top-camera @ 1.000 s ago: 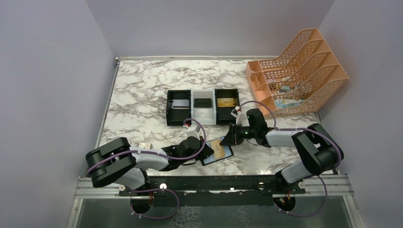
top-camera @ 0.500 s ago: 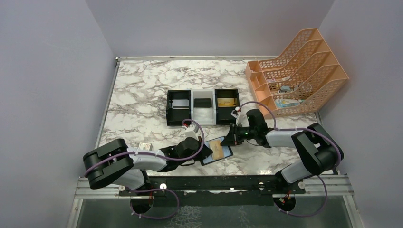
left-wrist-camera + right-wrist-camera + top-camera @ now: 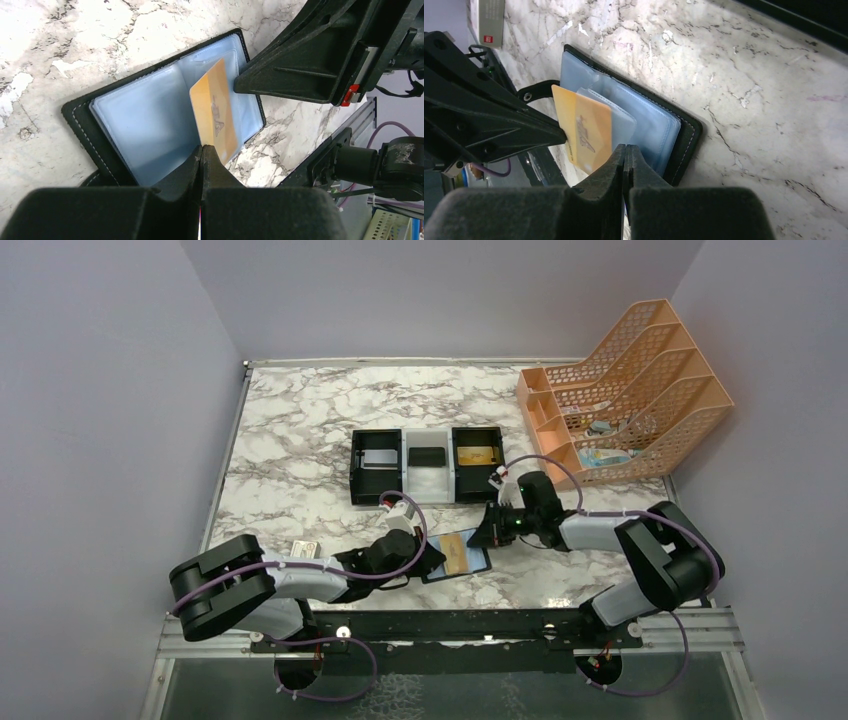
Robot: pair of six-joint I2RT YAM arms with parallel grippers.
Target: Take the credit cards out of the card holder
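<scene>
Right now you have the card holder [image 3: 145, 115] lying open on the marble table [image 3: 300, 440], close to the front edge, between both arms and in front of the three-compartment tray [image 3: 352, 472]. Its long axis goes left to right, with the right end a little farther from the bases, and the bluish panels face up. The gold card [image 3: 215, 107] is over the right panel, tilted up. Its long axis goes across the holder, about parallel to the fold. Your left gripper [image 3: 201, 150] is closed on the left long edge of this card. Your right gripper [image 3: 625, 149] is closed too, with its tip against the holder's right edge; whether it pinches anything there cannot be told.
</scene>
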